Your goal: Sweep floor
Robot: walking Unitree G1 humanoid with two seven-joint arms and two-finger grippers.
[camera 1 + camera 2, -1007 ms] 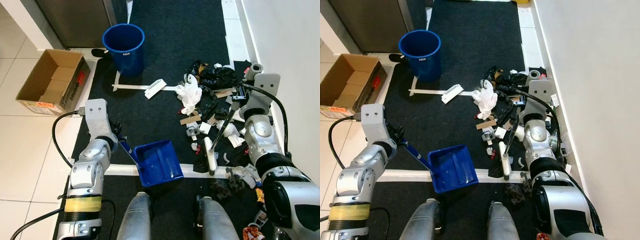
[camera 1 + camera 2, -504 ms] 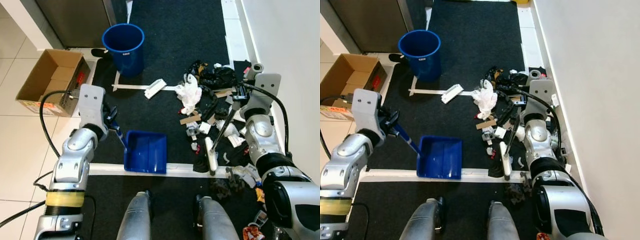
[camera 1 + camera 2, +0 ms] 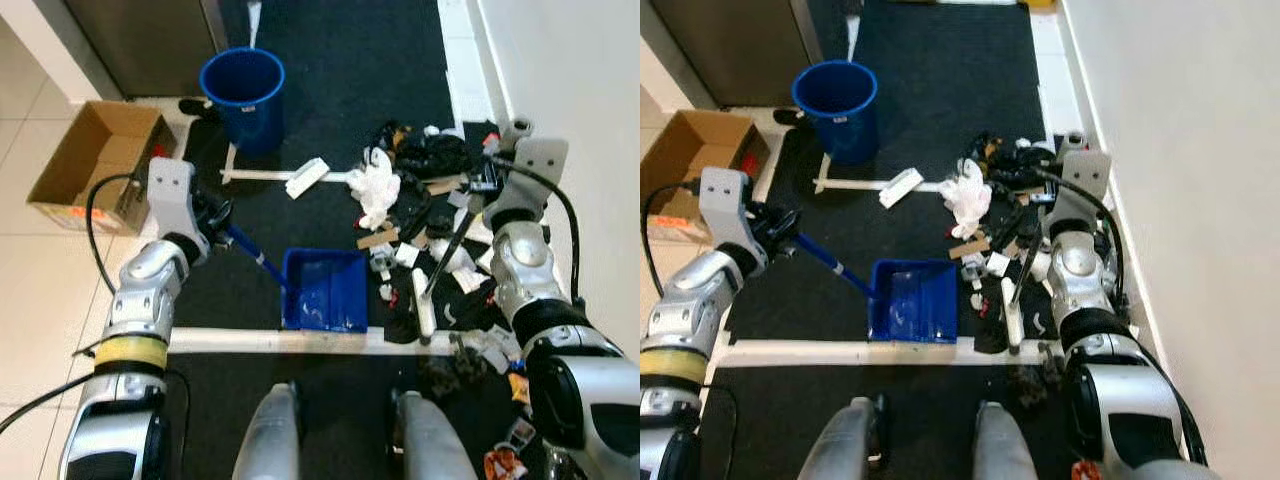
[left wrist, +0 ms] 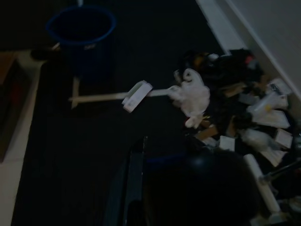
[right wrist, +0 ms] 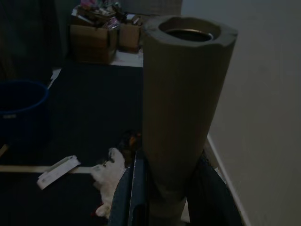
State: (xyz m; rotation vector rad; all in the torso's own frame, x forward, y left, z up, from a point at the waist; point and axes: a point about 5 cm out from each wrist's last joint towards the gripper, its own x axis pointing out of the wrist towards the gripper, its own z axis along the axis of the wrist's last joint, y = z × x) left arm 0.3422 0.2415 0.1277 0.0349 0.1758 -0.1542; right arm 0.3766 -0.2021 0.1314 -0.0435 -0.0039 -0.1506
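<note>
Left eye view: the left gripper (image 3: 212, 222) clamps the handle of the dustpan (image 3: 324, 290), flat beside the rubbish (image 3: 425, 190); the right gripper (image 3: 478, 187) grips the brush (image 3: 424, 310); best to hold the pan lip down and draw short strokes toward it.

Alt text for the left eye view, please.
Left gripper holds a blue dustpan by its handle on the black mat, beside a litter pile. Right gripper holds a broom in the pile; a blue bucket stands beyond.
</note>
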